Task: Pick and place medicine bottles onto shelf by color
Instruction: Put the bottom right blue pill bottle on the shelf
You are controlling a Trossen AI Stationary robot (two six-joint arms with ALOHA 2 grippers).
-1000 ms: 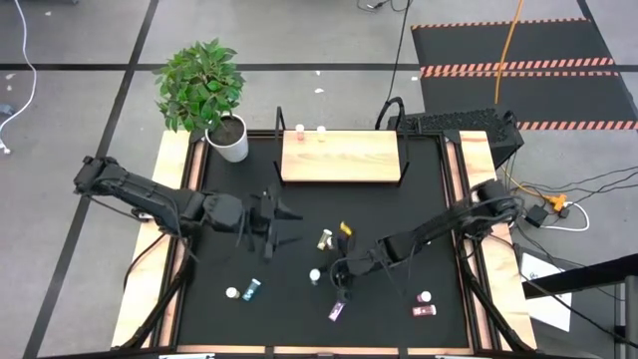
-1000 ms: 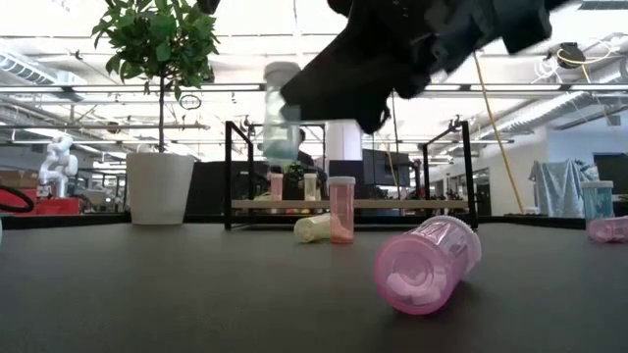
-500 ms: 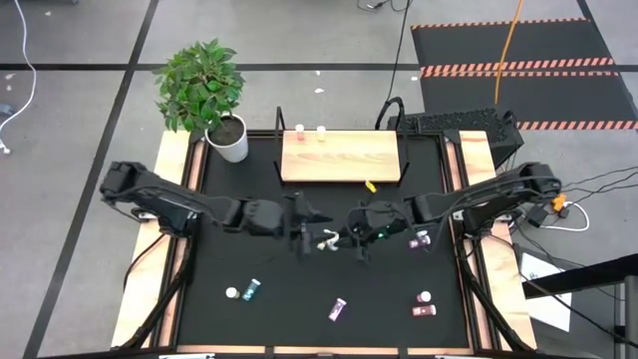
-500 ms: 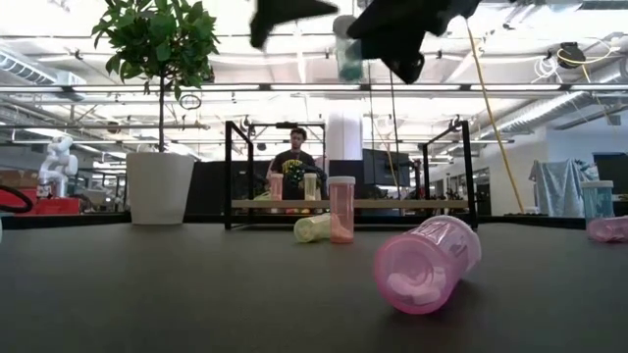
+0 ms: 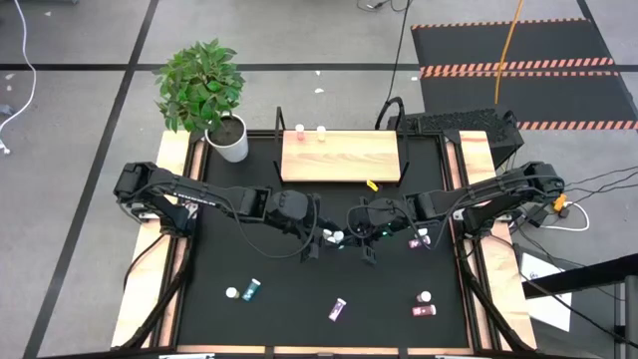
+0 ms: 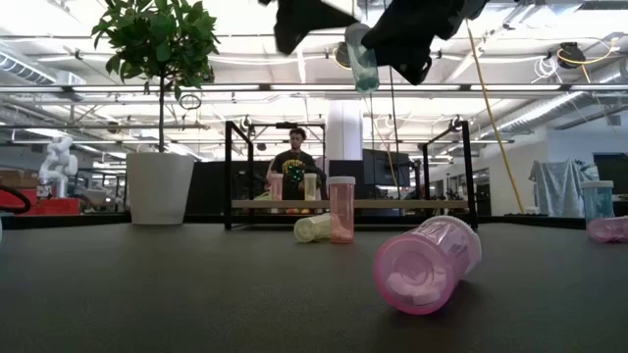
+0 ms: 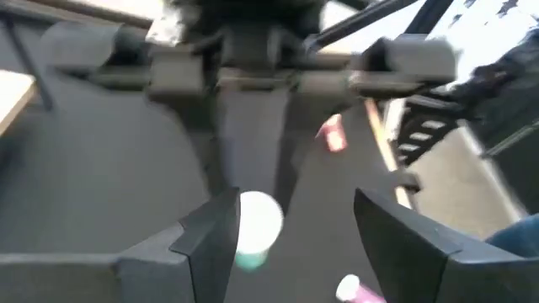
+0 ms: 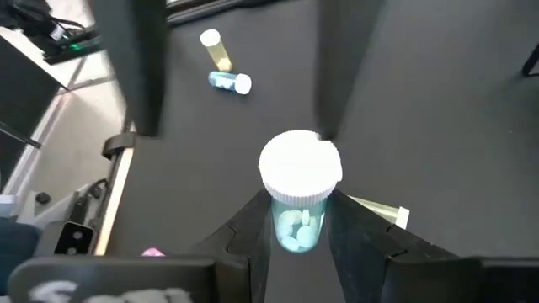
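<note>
A teal medicine bottle with a white cap hangs high above the table's middle, with my right gripper shut on it. It also shows in the low view as the tilted teal bottle. My left gripper is open and faces it from the table's left, its fingers on either side of the cap end. The shelf stands at the far edge, with two bottles at its back. Other bottles lie or stand on the black mat. My right gripper pinches the bottle's teal body just below the cap between its two fingers. The bottle is held roughly upright across the fingers, cap pointing up, and is lifted clear of the table. My left gripper: whether a finger touches the cap, I cannot tell.
On the mat are a teal bottle, a purple one, a pink one and another by the right arm. A pink bottle stands upright in mid-table beside a lying yellowish one. A plant pot is at far left.
My right gripper has risen with the teal bottle and gone toward the far edge to mid-table, then kept still. My left gripper has gone toward the table's right and a little down, closing in on the bottle's cap end. Neither gripper's finger gap has changed.
</note>
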